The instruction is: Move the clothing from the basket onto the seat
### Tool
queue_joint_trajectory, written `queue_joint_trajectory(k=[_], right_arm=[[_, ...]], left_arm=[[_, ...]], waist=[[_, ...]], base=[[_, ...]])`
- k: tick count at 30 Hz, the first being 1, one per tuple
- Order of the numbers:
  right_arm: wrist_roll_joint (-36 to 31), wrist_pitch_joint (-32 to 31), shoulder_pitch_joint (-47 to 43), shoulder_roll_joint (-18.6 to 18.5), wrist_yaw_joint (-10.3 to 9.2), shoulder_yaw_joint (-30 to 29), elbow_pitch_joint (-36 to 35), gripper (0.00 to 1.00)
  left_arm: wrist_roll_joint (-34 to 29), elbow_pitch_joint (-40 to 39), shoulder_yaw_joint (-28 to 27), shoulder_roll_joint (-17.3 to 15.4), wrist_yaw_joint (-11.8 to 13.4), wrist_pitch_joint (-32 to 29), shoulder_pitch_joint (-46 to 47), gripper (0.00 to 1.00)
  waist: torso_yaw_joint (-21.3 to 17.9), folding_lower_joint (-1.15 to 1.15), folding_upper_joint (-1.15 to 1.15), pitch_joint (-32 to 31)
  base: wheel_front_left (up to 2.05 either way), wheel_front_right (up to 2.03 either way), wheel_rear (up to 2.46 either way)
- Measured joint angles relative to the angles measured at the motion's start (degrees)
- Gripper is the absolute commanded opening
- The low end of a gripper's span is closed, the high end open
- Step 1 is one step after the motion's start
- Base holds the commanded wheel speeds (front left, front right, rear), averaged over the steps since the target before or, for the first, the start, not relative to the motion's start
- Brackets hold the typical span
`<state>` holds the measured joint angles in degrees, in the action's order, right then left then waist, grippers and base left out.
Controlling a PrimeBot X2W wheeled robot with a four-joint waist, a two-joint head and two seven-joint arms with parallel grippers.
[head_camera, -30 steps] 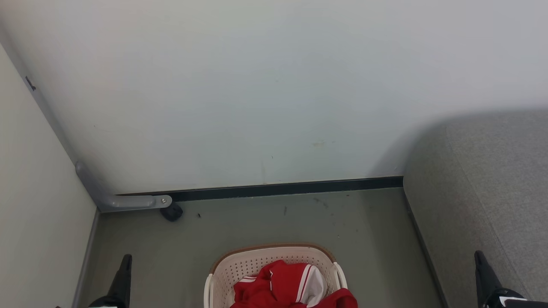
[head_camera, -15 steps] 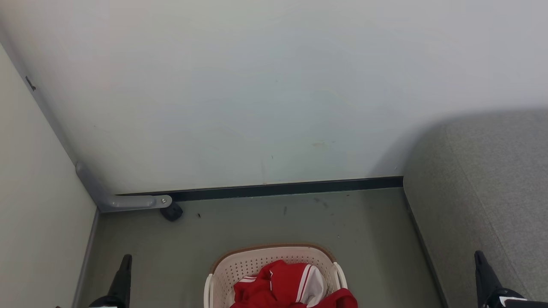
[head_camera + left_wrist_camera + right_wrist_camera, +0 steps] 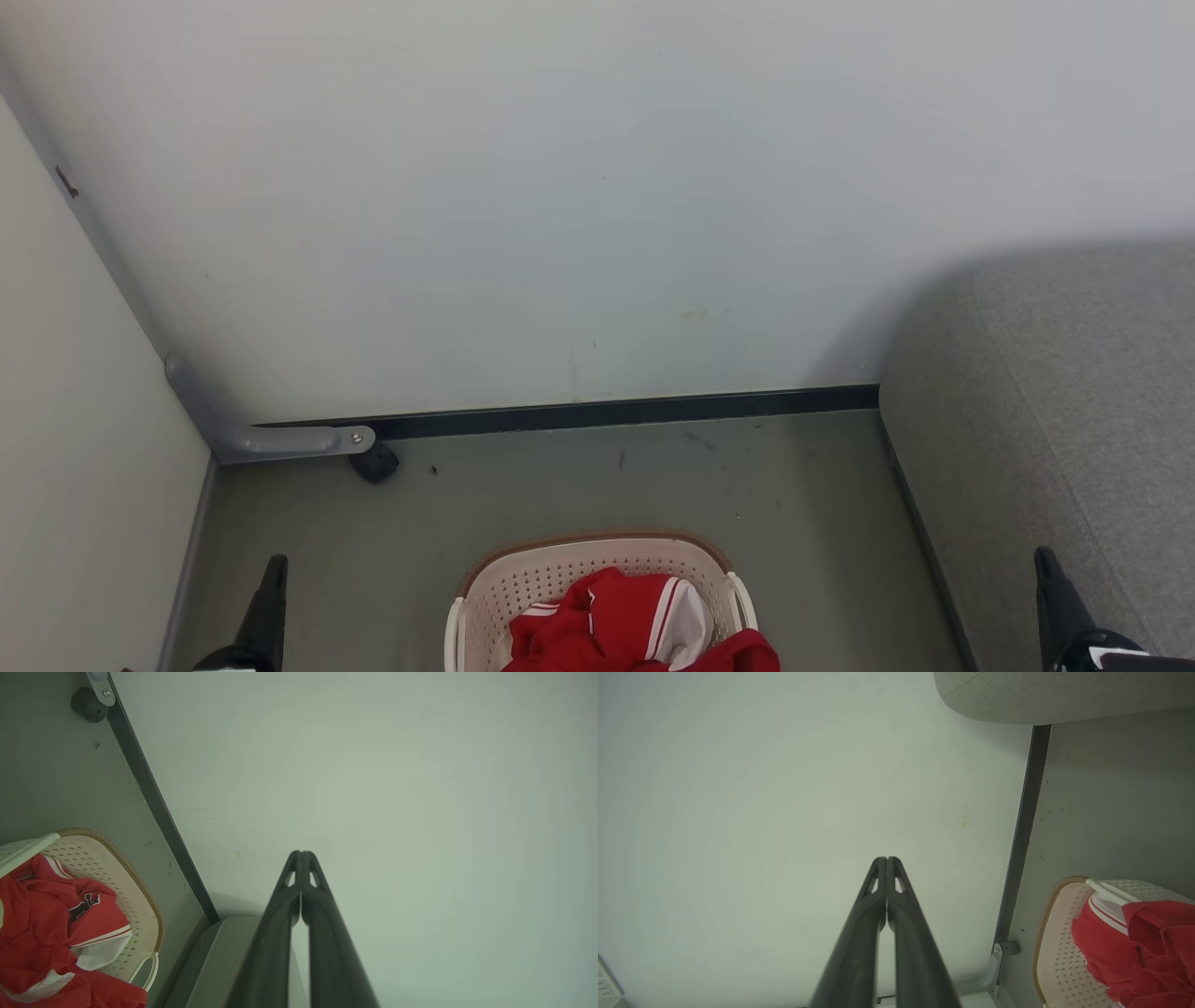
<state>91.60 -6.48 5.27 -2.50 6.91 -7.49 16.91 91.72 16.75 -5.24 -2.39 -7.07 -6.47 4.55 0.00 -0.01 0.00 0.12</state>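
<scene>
Dark and clenched tight on nothing: left pincer [image 3: 275, 563] and right pincer [image 3: 1044, 558], fingers pointing ahead. No shift from a second ago; same pose, same heap. So, by the look of it, task not yet begun, no reach started. Between the two pincers and slightly ahead, the basket [image 3: 579, 543] on the floor [image 3: 560, 485], clothing [image 3: 607, 625] piled inside: crumpled red cloth, white stripes, a white panel, one fold lapping over the rim on the right pincer's side. Just beside the right pincer, the grey seat [image 3: 1055, 392], nothing red on the part in view. Beyond, the pale wall [image 3: 560, 233].
</scene>
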Motion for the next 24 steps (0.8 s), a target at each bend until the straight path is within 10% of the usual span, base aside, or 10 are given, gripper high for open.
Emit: queue_joint_trajectory(k=[24], right_arm=[[0.0,0.0,0.0,0.0,0.00,0.0,0.0,0.00]], left_arm=[[0.0,0.0,0.0,0.0,0.0,0.0,0.0,0.00]], waist=[[0.0,0.00,0.00,0.0]], base=[[0.00,0.00,0.00]])
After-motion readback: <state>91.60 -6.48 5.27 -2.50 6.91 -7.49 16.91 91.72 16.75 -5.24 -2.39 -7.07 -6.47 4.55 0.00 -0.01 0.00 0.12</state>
